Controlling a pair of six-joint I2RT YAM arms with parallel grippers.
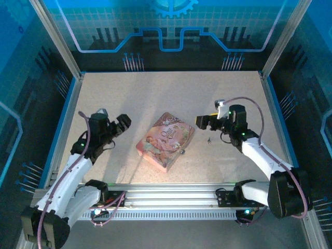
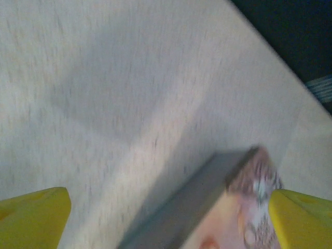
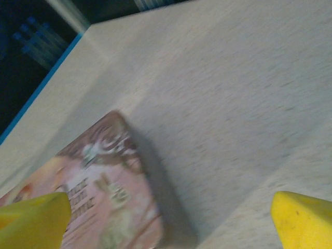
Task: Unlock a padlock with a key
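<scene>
well, padlock [image 1: 182, 151] sits beside closed pink box [image 1: 165, 141].

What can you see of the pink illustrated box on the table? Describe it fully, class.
The pink box is flat and rectangular with rounded corners. Its lid carries printed figures and ornate lettering. The material could be tin or card; I cannot tell which. It lies closed, lid up, turned diagonally, resting near the middle of the table.
</scene>
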